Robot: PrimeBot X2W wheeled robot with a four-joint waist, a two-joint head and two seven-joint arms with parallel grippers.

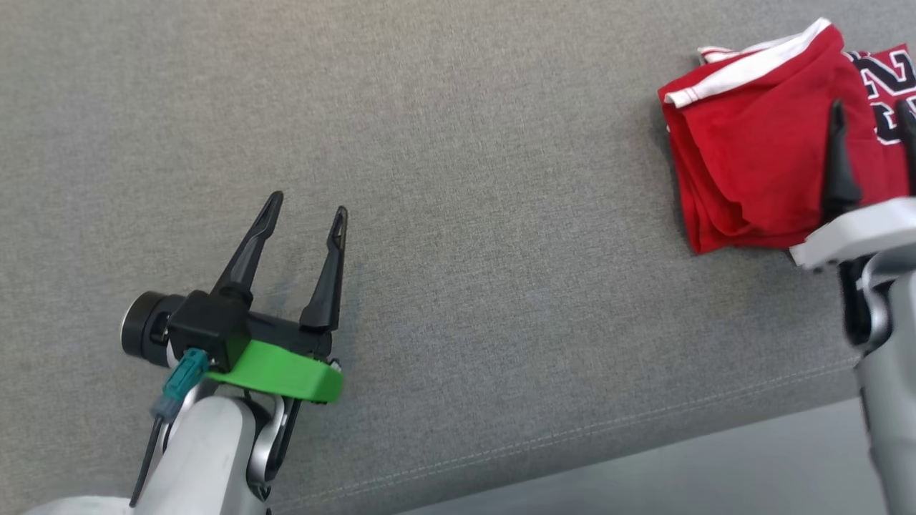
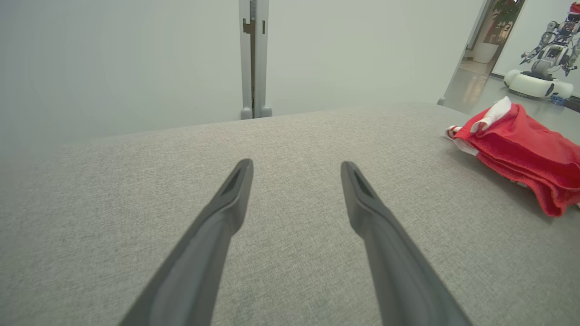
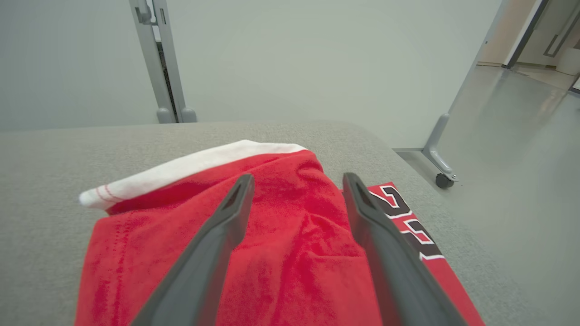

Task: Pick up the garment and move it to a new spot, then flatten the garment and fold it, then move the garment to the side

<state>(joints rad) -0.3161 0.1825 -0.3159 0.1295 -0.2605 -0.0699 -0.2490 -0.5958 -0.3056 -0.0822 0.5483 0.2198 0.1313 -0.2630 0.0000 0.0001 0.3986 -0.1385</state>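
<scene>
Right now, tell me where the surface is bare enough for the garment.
Bare grey surface spans everything between the left gripper and the red garment, plus the far strip beyond both. Crowded at the right edge, where the right gripper hangs over the garment.

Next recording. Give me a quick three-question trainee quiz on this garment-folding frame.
1. True or false: the left pincer is shut on the red garment.
2. Where does the garment lie on the grey cushion? A) at the robot's right, B) in the middle, C) beneath the left pincer.
3. Fill in: the right pincer, above the garment, has its jaws ____.
Key: 1 false; 2 A; 3 open.
</scene>
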